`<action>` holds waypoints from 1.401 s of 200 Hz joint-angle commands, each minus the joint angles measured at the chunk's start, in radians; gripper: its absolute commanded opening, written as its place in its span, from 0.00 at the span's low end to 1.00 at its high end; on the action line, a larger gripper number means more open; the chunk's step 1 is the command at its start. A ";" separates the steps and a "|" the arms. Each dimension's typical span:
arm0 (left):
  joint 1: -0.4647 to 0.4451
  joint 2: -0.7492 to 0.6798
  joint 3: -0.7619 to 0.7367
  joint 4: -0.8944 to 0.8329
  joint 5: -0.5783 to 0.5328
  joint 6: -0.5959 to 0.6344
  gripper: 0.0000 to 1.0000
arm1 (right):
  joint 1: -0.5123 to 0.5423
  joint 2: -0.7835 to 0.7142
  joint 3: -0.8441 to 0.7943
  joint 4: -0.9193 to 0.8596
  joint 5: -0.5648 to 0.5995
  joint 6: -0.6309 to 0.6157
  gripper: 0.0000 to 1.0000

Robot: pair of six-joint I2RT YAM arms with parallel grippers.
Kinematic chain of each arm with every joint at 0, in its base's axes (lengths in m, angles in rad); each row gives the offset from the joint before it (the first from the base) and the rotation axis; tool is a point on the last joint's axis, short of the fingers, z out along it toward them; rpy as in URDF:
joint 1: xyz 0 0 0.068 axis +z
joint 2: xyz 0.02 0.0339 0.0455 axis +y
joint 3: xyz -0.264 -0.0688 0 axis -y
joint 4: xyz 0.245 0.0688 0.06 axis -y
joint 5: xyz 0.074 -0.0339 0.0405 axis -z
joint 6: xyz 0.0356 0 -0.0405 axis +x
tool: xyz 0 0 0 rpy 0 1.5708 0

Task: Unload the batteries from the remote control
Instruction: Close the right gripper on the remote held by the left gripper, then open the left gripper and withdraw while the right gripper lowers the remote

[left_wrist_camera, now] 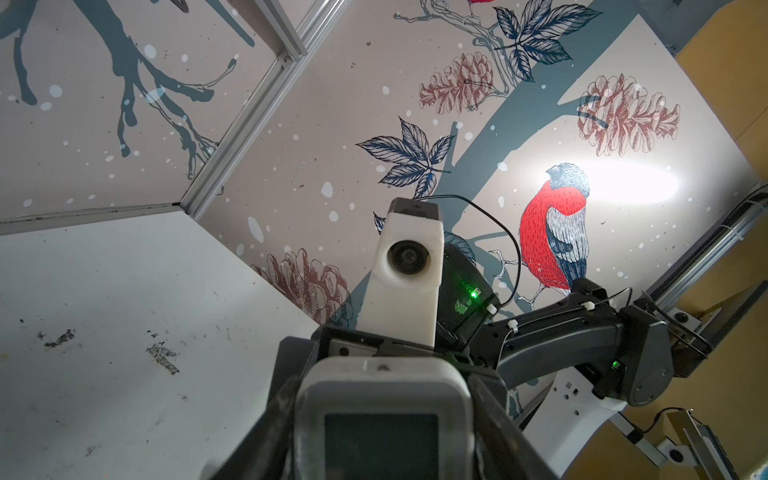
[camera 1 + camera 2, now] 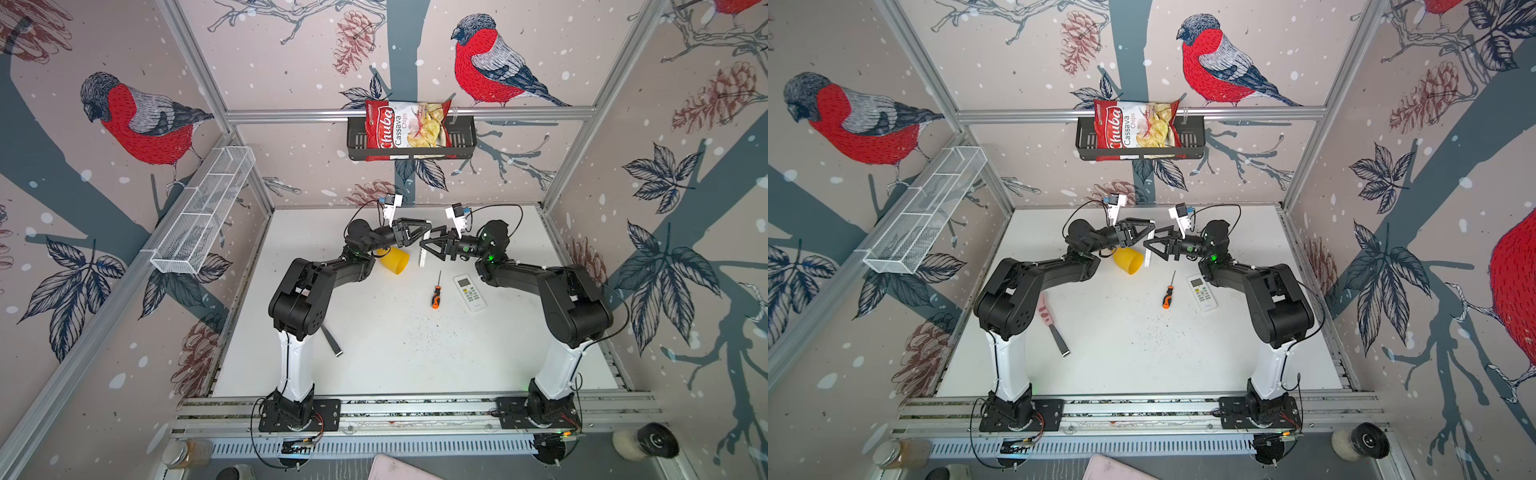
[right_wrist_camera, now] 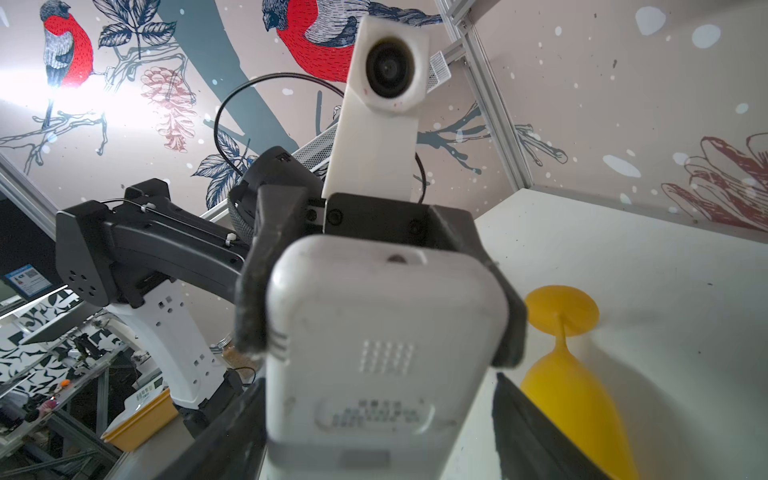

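The left gripper [image 2: 426, 232] is closed on the screen end of the white remote [image 2: 1148, 258], holding it at the 12 o'clock side of the table [image 2: 395, 353]. The right gripper [image 3: 378, 386] has its jaws wide on both sides of it, with a gap on one side. A yellow cup [image 2: 395, 259] lies at its 9 o'clock, a screwdriver [image 2: 436, 293] at 5 o'clock

A yellow plastic goblet [image 2: 395, 261] lies on its side on the white tabletop [image 2: 395, 357], toward the far middle. Nearer and to its right lies a screwdriver with an orange-and-black handle [image 2: 435, 298], its shaft pointing to the far side. A pink flat-bladed tool [image 2: 1053, 325] with a dark grey handle lies toward the left. On the far wall, a black perforated basket [image 2: 463, 139] holds a red bag of cassava chips [image 2: 399, 126]. A white wire-mesh tray [image 2: 203, 212] hangs on the left wall.
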 commanded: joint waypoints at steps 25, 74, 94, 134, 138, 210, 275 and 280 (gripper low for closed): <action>-0.003 -0.003 0.004 0.069 0.006 -0.011 0.35 | 0.000 0.006 0.012 0.052 -0.018 0.031 0.70; -0.003 -0.001 0.003 0.057 -0.004 -0.001 0.35 | 0.000 0.001 0.012 0.019 -0.009 0.012 0.56; -0.003 -0.003 -0.001 0.047 -0.013 0.015 0.38 | 0.001 -0.001 0.016 -0.013 -0.003 -0.011 0.40; -0.003 -0.011 -0.008 0.027 -0.023 0.043 0.70 | -0.001 -0.009 0.012 -0.034 0.007 -0.023 0.32; -0.003 -0.013 -0.008 0.022 -0.025 0.048 0.77 | 0.000 -0.009 0.011 -0.036 0.008 -0.023 0.32; -0.002 -0.224 -0.150 -0.260 -0.268 0.347 0.98 | -0.003 -0.125 -0.029 -0.337 0.070 -0.225 0.31; -0.002 -0.634 -0.520 -0.399 -0.823 0.391 0.98 | 0.141 -0.280 0.029 -0.998 0.481 -0.608 0.29; -0.002 -0.667 -0.548 -0.419 -0.881 0.377 0.98 | 0.160 -0.283 0.040 -1.033 0.516 -0.626 0.30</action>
